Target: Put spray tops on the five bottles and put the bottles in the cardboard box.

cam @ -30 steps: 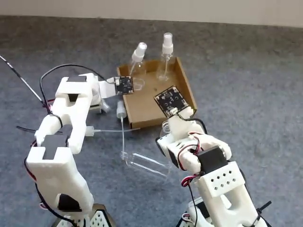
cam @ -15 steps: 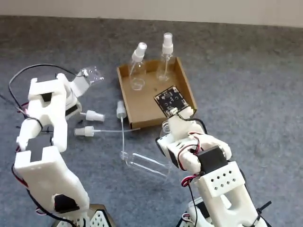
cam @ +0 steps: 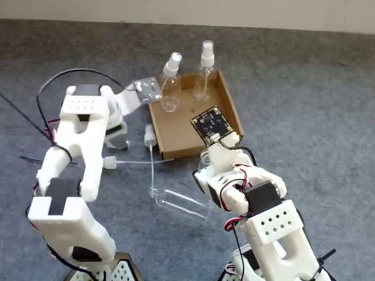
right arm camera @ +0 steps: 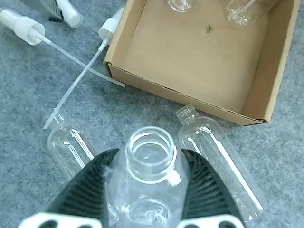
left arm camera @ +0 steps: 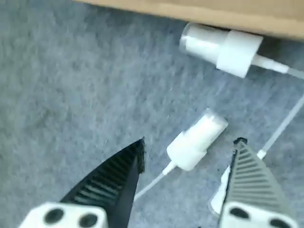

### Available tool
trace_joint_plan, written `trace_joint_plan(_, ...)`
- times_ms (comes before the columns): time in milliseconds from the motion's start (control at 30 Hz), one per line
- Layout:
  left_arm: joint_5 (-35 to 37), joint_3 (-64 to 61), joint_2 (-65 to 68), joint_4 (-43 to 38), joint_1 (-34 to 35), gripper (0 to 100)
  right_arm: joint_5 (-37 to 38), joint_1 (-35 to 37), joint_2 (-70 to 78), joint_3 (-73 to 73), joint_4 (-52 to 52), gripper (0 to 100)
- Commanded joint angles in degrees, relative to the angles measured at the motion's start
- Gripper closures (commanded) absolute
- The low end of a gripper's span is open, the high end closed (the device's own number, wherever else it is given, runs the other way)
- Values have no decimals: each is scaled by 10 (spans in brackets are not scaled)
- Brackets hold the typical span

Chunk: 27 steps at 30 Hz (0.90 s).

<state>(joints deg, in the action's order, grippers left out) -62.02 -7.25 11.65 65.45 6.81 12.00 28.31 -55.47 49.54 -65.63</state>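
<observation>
My left gripper (left arm camera: 190, 156) is open, its fingers on either side of a white spray top (left arm camera: 195, 140) lying on the grey carpet. A second spray top (left arm camera: 222, 43) lies by the cardboard box (left arm camera: 213, 12). In the high view the left gripper (cam: 117, 138) is low beside the box (cam: 225, 108). My right gripper (right arm camera: 149, 159) is shut on an upright clear bottle (right arm camera: 150, 148) with no top, in front of the box (right arm camera: 190, 52). Two uncapped bottles (right arm camera: 71, 145) (right arm camera: 219, 152) lie on either side of it. Two bottles with spray tops (cam: 171, 82) (cam: 205, 70) stand at the box's far end.
Loose spray tops with long tubes (cam: 150, 136) (cam: 109, 163) lie on the carpet between the arms, and a clear bottle (cam: 181, 202) lies near the right arm. A black cable (cam: 64, 79) loops over the left arm. Open carpet lies to the right of the box.
The left arm swung out to the left, then came back toward the box's side and is now low over a spray top. The right arm has kept still with its bottle.
</observation>
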Motion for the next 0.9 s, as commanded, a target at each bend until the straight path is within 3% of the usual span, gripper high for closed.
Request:
trace_joint_plan(0, -28, 10, 36, 1, -7, 726, 4, -3, 1, -4, 0, 995)
trace_joint_plan(167, -28, 35, 95, -37, 16, 730, 4, -2, 1, -4, 1, 995)
trace_joint_plan(433, -25, 58, 117, -40, 17, 925, 2, -2, 1, -4, 1, 995)
trace_joint_plan(600, -18, 94, 117, -38, 21, 948, 2, -2, 1, -4, 0, 995)
trace_joint_plan(867, 145, 218, 96, 11, 49, 948, -10, -2, 1, -4, -2, 995)
